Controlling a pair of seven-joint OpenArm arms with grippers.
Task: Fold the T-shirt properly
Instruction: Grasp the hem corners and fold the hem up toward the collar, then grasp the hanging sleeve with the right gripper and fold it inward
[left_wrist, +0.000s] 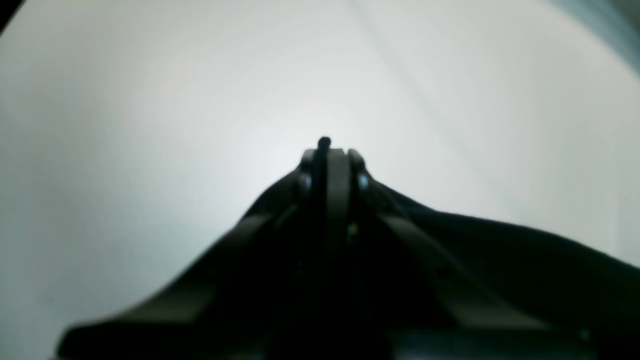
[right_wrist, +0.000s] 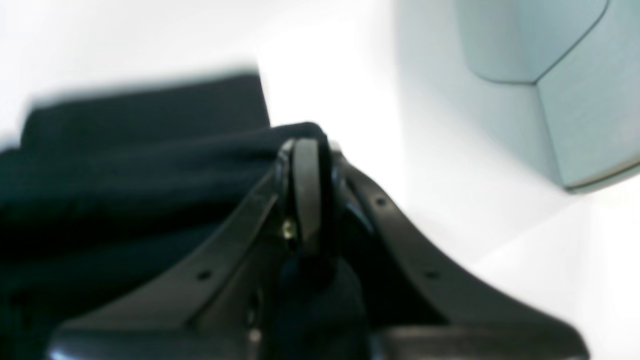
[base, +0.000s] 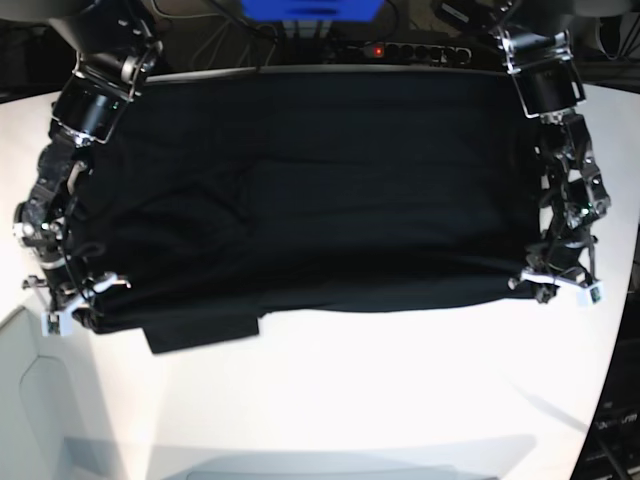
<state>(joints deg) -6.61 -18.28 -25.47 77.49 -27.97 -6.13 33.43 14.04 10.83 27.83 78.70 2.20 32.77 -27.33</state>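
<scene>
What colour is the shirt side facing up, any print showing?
Plain black, no print visible on the shirt; the base view shows it best.

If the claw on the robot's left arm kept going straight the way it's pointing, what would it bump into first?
Probably only the bare white table. The left gripper, shut on the T-shirt edge, has nothing else visible ahead, though depth is hard to judge.

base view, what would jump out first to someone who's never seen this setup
The big black T-shirt spread wide across the white table fills most of the base view, with a small flap hanging out at its near edge toward that view's left. At each near corner a gripper is shut on the cloth: the left gripper on that view's right, the right gripper on its left.
</scene>
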